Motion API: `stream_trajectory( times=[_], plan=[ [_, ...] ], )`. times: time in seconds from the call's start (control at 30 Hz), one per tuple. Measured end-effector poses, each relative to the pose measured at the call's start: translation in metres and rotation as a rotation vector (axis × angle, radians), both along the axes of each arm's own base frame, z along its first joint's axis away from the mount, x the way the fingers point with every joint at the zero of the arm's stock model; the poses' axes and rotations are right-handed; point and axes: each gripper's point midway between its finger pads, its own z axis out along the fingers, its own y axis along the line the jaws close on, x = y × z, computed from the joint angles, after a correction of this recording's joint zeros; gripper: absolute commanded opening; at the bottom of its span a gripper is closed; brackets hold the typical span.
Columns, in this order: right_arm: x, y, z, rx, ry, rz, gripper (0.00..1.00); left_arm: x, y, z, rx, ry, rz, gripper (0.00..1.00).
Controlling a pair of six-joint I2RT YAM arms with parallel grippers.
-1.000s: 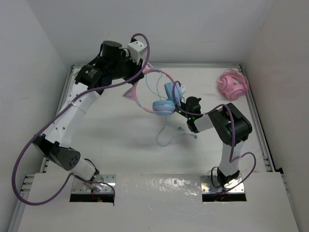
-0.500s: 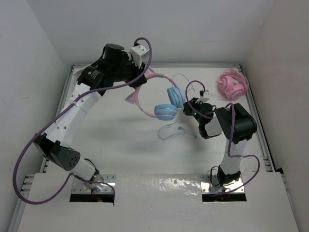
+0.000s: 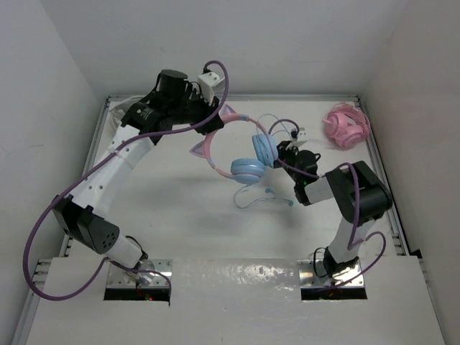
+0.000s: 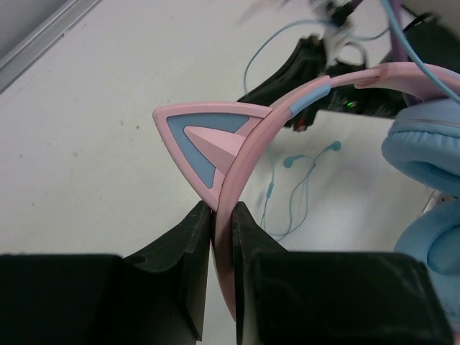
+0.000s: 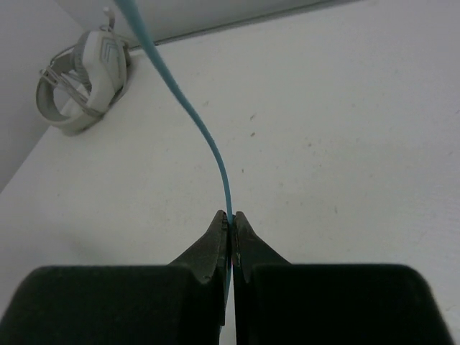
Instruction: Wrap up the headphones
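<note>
The headphones (image 3: 261, 149) have a pink cat-ear headband, light blue ear cups and a thin light blue cable (image 3: 257, 198). My left gripper (image 3: 215, 121) is shut on the headband and holds the headphones above the table. In the left wrist view the jaws (image 4: 221, 219) pinch the pink band just below a cat ear (image 4: 207, 144), with the ear cups (image 4: 424, 154) at the right. My right gripper (image 3: 282, 149) sits just right of the ear cups. In the right wrist view it (image 5: 230, 217) is shut on the cable (image 5: 205, 133), which rises up and left from the jaws.
All-pink bundled headphones (image 3: 346, 126) lie at the back right. White-grey headphones (image 5: 85, 70) lie in a far corner by the wall. Loose cable with a small remote lies on the table under the ear cups (image 4: 293, 188). Walls ring the table.
My left gripper has carried the headphones a little to the right. My right gripper has moved right with the cable.
</note>
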Motion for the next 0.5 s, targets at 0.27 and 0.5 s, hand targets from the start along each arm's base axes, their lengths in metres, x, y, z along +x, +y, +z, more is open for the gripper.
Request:
stream_trajectory(
  times=[0.27,0.5],
  plan=[
    [0.022,-0.008,0.082,-0.223,-0.130,0.015,0.00,0.002,0.011,-0.067,0.118,0.056,0.003,0.00],
    [0.045,0.000,0.121,-0.368,-0.143,0.080,0.00,-0.010,0.002,-0.068,0.073,0.082,-0.068,0.00]
  ],
)
